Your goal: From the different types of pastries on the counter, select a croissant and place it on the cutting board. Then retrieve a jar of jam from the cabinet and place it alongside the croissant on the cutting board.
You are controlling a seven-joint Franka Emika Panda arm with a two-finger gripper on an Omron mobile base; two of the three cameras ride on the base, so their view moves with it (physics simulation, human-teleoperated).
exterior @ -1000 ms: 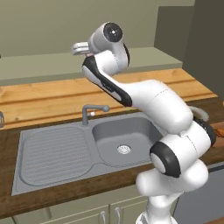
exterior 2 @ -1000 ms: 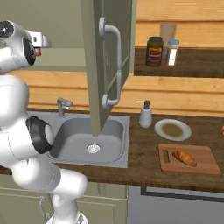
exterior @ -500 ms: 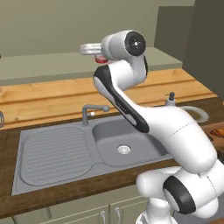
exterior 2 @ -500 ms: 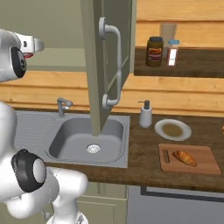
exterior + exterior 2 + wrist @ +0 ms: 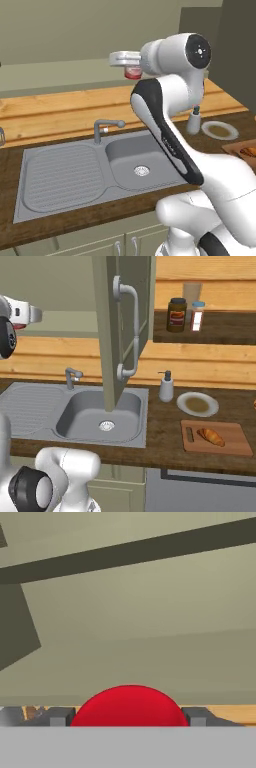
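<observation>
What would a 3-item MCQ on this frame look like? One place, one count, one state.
1. Where is the croissant?
A. in the sink
B. on the cutting board
C. on the round plate

2. How many containers stand on the wall shelf?
A. three
B. one
C. five

3. What is the end effector doing?
A. hanging open
B. gripping the faucet
C. holding the jar of jam

Answers:
1 B: the croissant lies on the board beside its slot handle.
2 A: a dark brown jar, a small white bottle and a pale tumbler behind them.
3 C: the red jar sits between the fingers, up above the sink.
</observation>
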